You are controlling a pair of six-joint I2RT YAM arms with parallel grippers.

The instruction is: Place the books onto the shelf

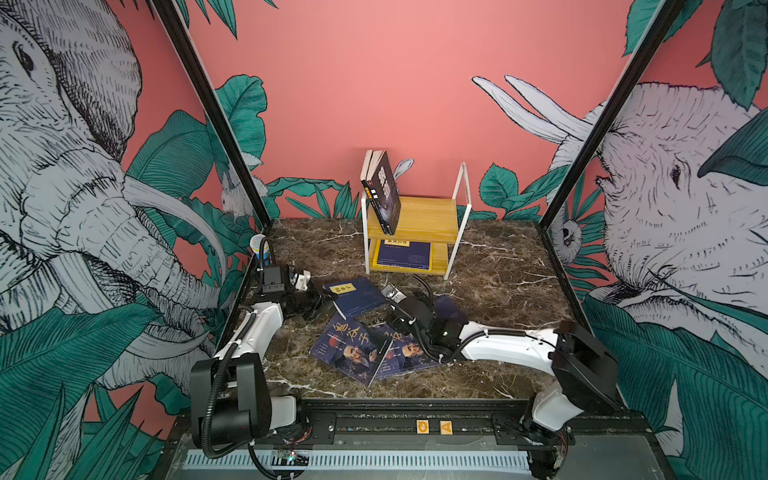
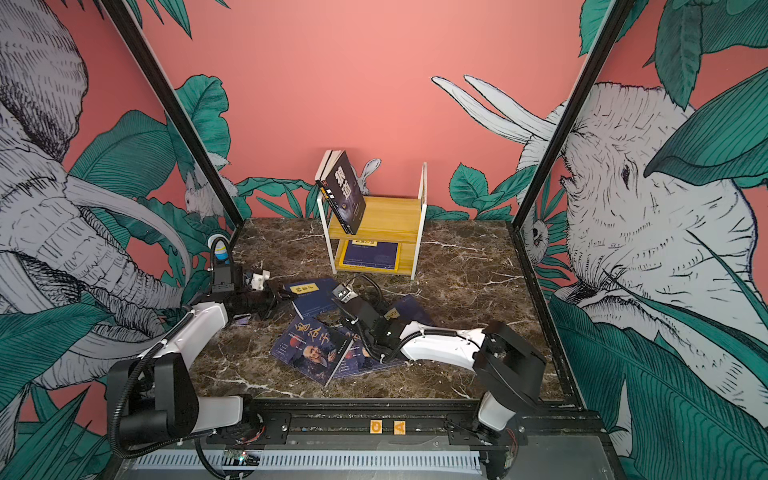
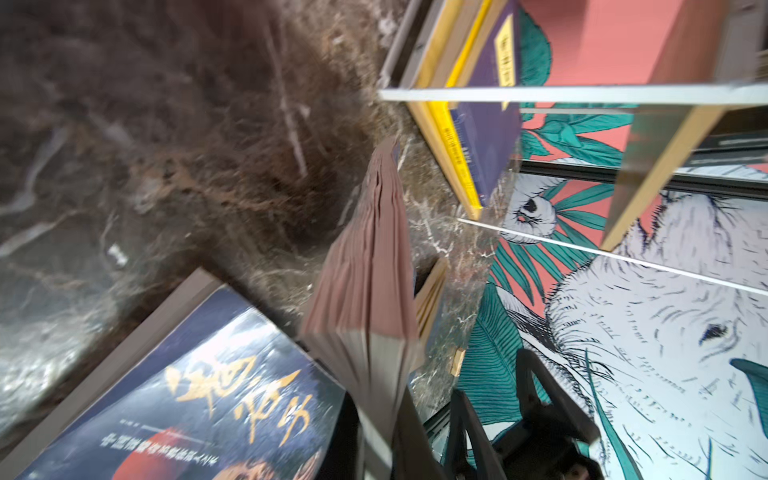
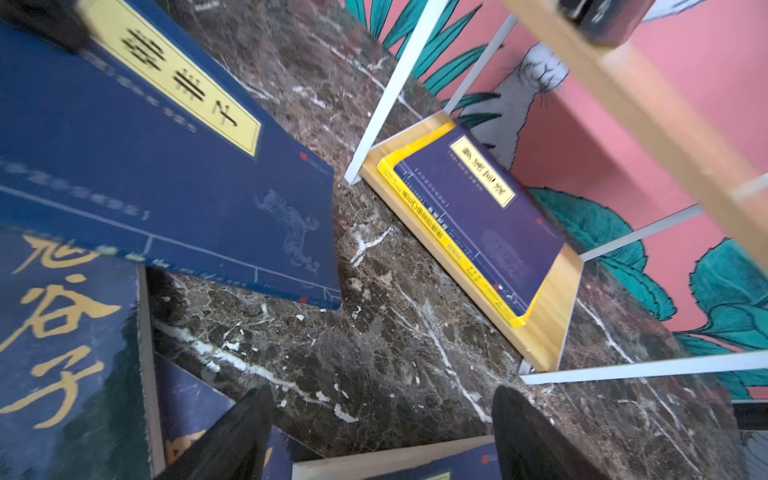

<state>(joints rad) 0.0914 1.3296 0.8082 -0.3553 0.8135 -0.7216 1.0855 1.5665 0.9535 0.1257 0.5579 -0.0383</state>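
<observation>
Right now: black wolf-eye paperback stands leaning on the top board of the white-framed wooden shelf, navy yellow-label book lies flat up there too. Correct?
No. The navy yellow-label book lies flat on the lower tier of the white-framed wooden shelf, seen in both top views. The black wolf-eye paperback does stand leaning on the top board.

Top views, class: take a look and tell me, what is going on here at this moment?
Book shelving is under way. The left gripper has its jaws shut on an edge of the navy yellow-label book held above the marble table. The right gripper hovers open nearby, holding nothing. The shelf already has the black wolf-eye book leaning on its top board and a navy book lying flat below. Two portrait-cover books lie on the table.
</observation>
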